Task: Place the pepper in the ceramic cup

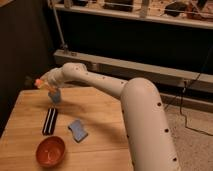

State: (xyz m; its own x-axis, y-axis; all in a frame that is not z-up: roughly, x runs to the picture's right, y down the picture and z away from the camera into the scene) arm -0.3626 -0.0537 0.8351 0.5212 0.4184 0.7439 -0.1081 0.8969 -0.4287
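The small pale-blue ceramic cup stands upright near the far left of the wooden table. My gripper hovers just above the cup, slightly to its left, at the end of the white arm that reaches in from the right. It is opening around the slender orange pepper. One end of the pepper sticks out to the left and the rest slants down toward the cup's rim. I cannot tell whether the pepper's lower end is inside the cup.
A black bar lies in front of the cup. A flat blue sponge-like block lies to the bar's right. A round orange bowl sits near the front left edge. Dark shelving stands behind the table.
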